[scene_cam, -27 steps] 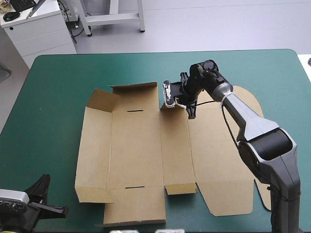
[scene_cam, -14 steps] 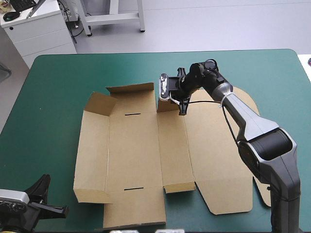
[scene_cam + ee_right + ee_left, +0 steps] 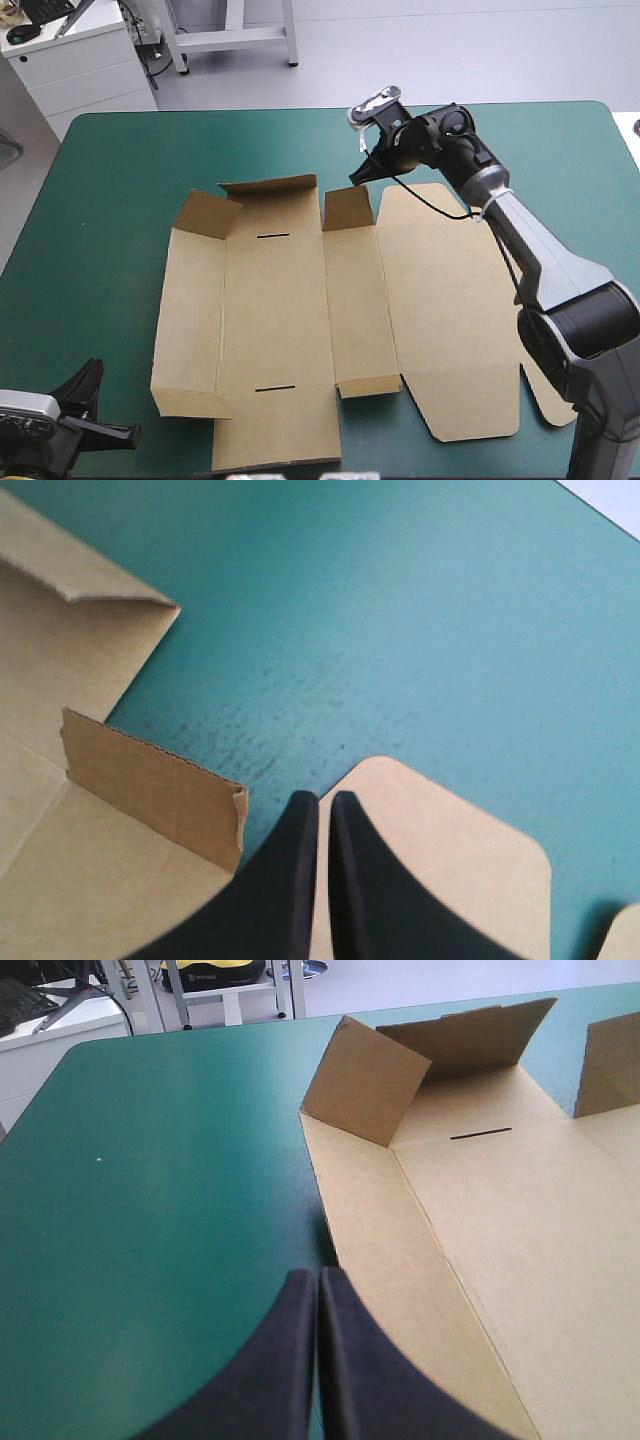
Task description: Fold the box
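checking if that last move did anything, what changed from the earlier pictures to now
The right gripper, earlier down at the small far flap, has drawn back toward the far edge of the table, clear of the box, fingers shut on nothing. The box slid slightly left early on. The flap stays raised, and the left gripper stays shut at the near left corner.

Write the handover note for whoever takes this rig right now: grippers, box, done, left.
Left gripper: shut, empty, at the table's near-left corner, clear of the cut brown board box.
Right gripper: shut, empty, over the box's far edge by its small upright flap.
Box: mostly flat on the teal-green cover, far flaps raised.
Done: some flaps creased up. Left: raise and tuck the walls.
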Controlling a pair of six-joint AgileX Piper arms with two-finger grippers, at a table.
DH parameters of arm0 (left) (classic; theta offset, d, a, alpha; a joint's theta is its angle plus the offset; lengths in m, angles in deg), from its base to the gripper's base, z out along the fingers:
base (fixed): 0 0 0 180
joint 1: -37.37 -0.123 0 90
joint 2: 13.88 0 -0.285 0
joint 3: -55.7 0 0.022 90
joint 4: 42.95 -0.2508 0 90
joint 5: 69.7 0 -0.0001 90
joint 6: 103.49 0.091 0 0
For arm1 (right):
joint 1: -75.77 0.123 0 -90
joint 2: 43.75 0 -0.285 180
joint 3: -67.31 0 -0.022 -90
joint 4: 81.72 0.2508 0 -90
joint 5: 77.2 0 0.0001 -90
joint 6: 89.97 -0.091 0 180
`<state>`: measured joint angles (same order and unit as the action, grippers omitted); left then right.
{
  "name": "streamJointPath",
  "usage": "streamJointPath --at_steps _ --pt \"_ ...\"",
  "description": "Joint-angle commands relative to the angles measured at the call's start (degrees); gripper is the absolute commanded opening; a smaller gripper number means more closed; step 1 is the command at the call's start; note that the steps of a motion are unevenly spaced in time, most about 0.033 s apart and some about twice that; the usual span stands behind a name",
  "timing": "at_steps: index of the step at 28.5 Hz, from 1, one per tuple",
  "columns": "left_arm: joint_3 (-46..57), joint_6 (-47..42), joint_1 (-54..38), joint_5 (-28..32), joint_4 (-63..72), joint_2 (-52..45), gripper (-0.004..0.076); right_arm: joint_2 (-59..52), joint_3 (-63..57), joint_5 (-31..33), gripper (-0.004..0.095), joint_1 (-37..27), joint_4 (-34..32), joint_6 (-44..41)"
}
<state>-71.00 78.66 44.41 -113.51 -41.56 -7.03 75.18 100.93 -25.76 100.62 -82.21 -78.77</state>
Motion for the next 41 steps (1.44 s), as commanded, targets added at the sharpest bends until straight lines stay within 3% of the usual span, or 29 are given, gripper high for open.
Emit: streamJointPath --at_steps 1,3,4,6,9,16,22,26,41 --pt "-1.15 -0.38 -0.02 4.23 0.35 0.23 0.0051 -5.35 1.46 3.02 0.0000 -2.18 -1.36 -9.07" --pt "-1.15 -0.38 -0.02 4.23 0.35 0.23 0.0225 -7.26 -2.71 5.35 0.0000 -3.86 -1.36 -9.39" --pt "-1.15 -0.38 -0.02 4.23 0.35 0.23 0.0364 -9.01 -5.94 4.21 0.0000 -4.44 -1.36 -9.51" --pt "-1.15 -0.76 -0.02 4.23 0.11 0.23 0.0534 -12.48 -11.42 1.34 -0.0001 -5.28 -1.36 -10.41" --pt "-1.15 -1.63 -0.02 4.23 -0.55 0.23 0.0660 -18.22 -19.82 -2.71 -0.0001 -6.25 -1.12 -11.20" --pt "-1.27 -2.15 -0.02 3.75 0.34 0.34 0.0662 -32.40 -38.11 -7.55 -0.0001 -6.53 -1.53 -11.20" --pt "-5.46 -5.69 -0.02 -3.05 0.43 5.99 0.0662 -41.90 -46.69 -7.57 -0.0001 -6.53 -1.94 -11.20" --pt "-10.85 -11.92 -0.02 -5.76 0.48 14.72 0.0659 -46.65 -49.95 -5.42 -0.0001 -6.53 -2.33 -10.36" --pt "-18.72 -12.44 -0.39 -9.14 8.14 48.12 0.0503 -65.84 -65.74 -2.56 -0.0001 -6.53 2.88 -9.91"
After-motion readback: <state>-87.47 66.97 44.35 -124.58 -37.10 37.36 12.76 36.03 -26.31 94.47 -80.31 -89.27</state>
